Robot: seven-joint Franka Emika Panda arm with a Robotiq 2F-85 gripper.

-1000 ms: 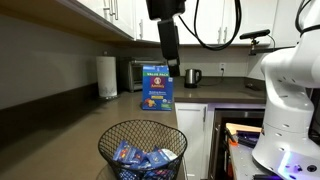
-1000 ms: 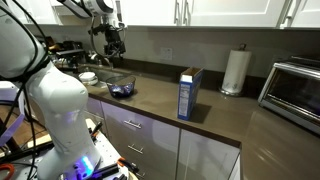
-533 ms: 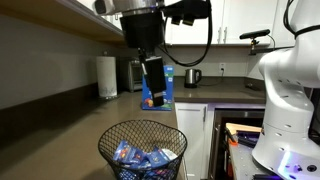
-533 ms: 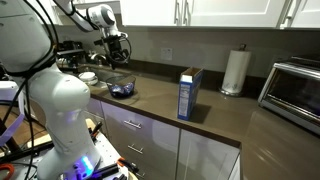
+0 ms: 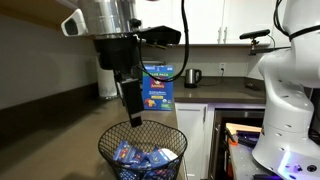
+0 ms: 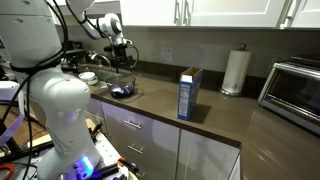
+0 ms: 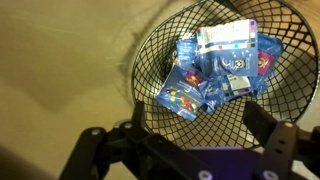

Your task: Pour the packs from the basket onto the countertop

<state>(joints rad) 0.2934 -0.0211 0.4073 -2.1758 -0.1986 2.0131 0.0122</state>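
Wrist view: our hand [image 7: 192, 112] hangs spread above the basket [image 7: 150, 40] of packs [image 7: 215, 65]; next we must grip its rim.

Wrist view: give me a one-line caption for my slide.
Open gripper poised over the upright black wire basket, blue packs piled inside, nothing yet poured onto the countertop.

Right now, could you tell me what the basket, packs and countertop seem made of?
The basket looks like black wire mesh, probably metal: open see-through grid. The packs seem glossy foil or plastic film: crinkled, shiny. The countertop is smooth with a slight sheen, perhaps laminate or stone.
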